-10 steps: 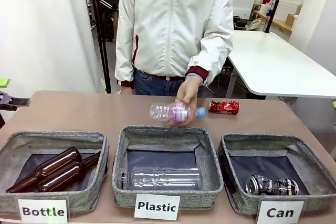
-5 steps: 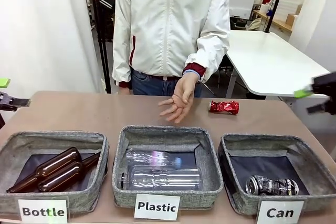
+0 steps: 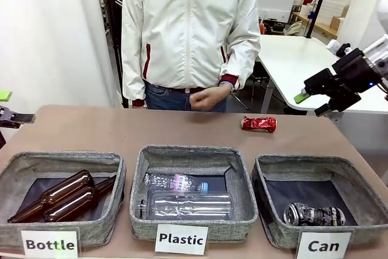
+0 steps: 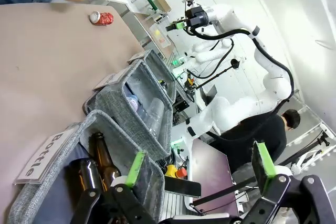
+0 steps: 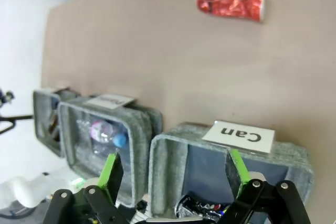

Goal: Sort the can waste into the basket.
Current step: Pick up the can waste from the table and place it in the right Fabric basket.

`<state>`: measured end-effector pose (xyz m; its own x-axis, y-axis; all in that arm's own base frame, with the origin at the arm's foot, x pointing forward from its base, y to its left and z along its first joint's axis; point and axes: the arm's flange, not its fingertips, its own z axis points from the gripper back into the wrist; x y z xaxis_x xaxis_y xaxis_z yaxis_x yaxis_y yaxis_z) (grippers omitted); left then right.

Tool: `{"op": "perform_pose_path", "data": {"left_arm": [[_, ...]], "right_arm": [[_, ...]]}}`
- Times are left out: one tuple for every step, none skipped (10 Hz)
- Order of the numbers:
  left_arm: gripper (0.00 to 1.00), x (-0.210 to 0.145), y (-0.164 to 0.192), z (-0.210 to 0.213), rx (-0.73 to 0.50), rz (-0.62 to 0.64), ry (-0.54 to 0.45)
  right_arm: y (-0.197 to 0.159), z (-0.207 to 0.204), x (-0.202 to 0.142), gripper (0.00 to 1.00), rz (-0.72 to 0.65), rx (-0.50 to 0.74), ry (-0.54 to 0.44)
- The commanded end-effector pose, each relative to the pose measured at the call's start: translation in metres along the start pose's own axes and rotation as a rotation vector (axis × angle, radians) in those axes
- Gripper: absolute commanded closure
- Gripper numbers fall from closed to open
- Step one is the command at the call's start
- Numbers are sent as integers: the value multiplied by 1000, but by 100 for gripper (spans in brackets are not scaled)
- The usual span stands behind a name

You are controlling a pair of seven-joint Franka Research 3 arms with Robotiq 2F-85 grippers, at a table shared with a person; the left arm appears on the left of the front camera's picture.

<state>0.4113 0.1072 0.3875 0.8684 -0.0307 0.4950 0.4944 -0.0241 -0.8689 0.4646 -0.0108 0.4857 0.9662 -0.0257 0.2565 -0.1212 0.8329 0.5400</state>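
On the can waste: one piece, the crushed red can (image 3: 259,124), on its side on the bare table (image 3: 109,131), at 1 o'clock from the table's middle in the front view, near the far edge, touched by nothing. Seen from the "Can" basket (image 3: 315,163), at about 11 o'clock and well apart. The other piece, the dark can (image 3: 313,215) with the silver top, lying inside that basket toward its near side, just behind the white card (image 3: 323,245) reading "Can".

On the right gripper (image 3: 310,104): hangs in the air at 3 o'clock of the front view, past the table's right end, at 2 o'clock from the red can and well apart from it. Jaws spread wide, green pads far apart, nothing between them. In its own wrist view, looks down on the "Can" basket at 6 o'clock and the red can at 1 o'clock.

On the left gripper (image 3: 7,106): at 9 o'clock of the front view, by the table's left end. Spread wide as well in its wrist view, holding nothing.

Elsewhere: "Plastic" basket (image 3: 191,153) at 6 o'clock with clear bottles (image 3: 191,204) inside; "Bottle" basket (image 3: 60,159) at 8 o'clock with brown glass bottles (image 3: 60,195). Person's hand (image 3: 206,98) loosely curled at 12 o'clock by the far edge, at 10 o'clock from the red can and apart from it.
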Motion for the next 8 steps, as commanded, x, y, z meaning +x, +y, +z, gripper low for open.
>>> {"op": "perform_pose_path", "data": {"left_arm": [[0, -2, -3, 0, 4, 5, 11], [0, -2, -3, 0, 4, 5, 11], [0, -2, -3, 0, 4, 5, 11], [0, -2, -3, 0, 4, 5, 11], [0, -2, -3, 0, 4, 5, 11], [0, -2, -3, 0, 4, 5, 11], [0, -2, -3, 0, 4, 5, 11], [0, -2, -3, 0, 4, 5, 11]], "right_arm": [[6, -6, 0, 0, 15, -7, 8], [6, -6, 0, 0, 15, -7, 8], [6, -6, 0, 0, 15, -7, 8], [0, 0, 0, 0, 2, 2, 2], [8, -18, 33, 0, 96, -52, 11], [14, -38, 59, 0, 108, -88, 36], [16, -53, 79, 0, 89, -135, 32], [16, -72, 104, 0, 94, -154, 46]]}}
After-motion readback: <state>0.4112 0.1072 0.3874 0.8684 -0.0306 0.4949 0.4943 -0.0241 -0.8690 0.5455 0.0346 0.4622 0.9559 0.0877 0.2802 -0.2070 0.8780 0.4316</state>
